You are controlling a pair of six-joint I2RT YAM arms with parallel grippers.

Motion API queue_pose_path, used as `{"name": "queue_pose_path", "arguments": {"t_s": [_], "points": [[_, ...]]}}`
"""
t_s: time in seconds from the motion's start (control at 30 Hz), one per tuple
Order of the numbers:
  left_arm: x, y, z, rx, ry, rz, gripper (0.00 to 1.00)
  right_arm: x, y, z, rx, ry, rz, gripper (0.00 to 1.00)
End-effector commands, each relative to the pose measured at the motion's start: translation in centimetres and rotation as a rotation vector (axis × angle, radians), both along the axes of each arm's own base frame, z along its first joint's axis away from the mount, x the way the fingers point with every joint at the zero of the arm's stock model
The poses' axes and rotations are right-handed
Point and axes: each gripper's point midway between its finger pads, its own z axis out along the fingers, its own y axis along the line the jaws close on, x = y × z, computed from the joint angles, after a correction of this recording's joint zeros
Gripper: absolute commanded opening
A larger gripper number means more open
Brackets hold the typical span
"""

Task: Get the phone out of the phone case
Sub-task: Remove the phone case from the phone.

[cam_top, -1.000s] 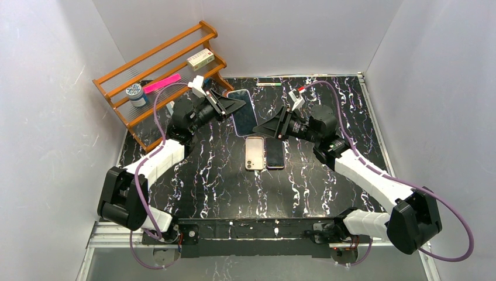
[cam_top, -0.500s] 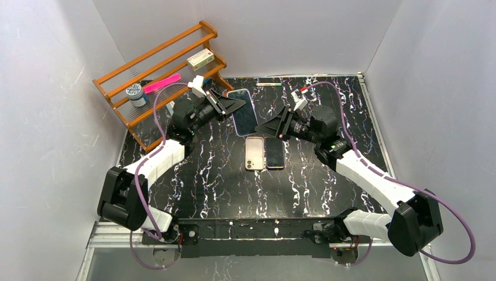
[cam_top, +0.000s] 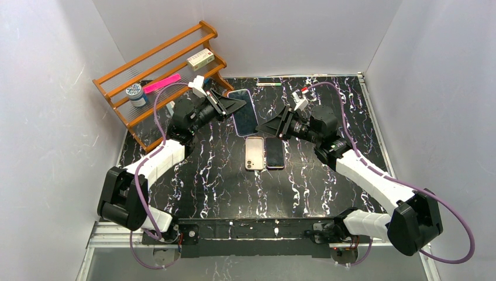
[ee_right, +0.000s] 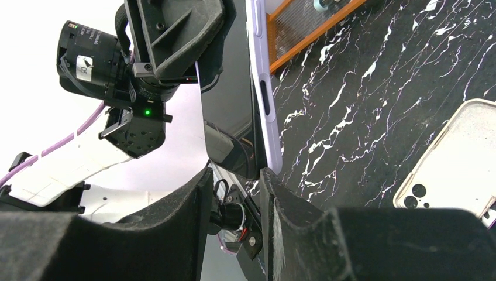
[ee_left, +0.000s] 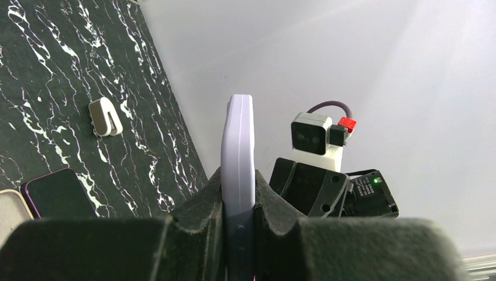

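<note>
My left gripper (cam_top: pixel 233 106) is shut on a phone in a lavender case (cam_top: pixel 244 111) and holds it up above the back of the table, screen facing the top camera. In the left wrist view the case's edge (ee_left: pixel 237 134) stands upright between the pads of that gripper (ee_left: pixel 238 202). My right gripper (cam_top: pixel 261 125) is open at the phone's lower right corner. In the right wrist view the dark screen (ee_right: pixel 231 88) and the lavender case edge (ee_right: pixel 264 88) end just beyond the open fingertips of that gripper (ee_right: pixel 235 175); they do not pinch it.
A beige case with camera holes (cam_top: pixel 254 153) and a dark phone (cam_top: pixel 274 153) lie side by side at mid-table. A wooden rack (cam_top: pixel 120 103) holding a box, a pink item and a jar stands at the back left. A pen (cam_top: pixel 268 84) lies by the back wall.
The right gripper has closed slightly at the phone's corner. The left gripper still holds the phone in the same place.
</note>
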Motion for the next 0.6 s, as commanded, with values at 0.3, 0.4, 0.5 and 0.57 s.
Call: {"name": "queue_pose_path", "arguments": {"t_s": [0.3,0.4,0.5,0.57], "points": [[-1.4,-0.1,5.8,-0.075,-0.151,-0.015,0.00,0.3,0.6,0.9,0.040,-0.029,0.030,0.42],[-1.7,-0.3,6.1,-0.095,-0.144,-0.018,0.00,0.2,0.9,0.8,0.058,-0.027,0.048,0.42],[-2.2,-0.8,7.2,-0.151,-0.146,-0.036,0.00,0.4,1.0,0.8,0.068,-0.027,0.052,0.41],[-2.8,-1.6,7.7,-0.177,-0.144,-0.059,0.00,0.5,1.0,0.8,0.072,-0.031,0.055,0.41]]}}
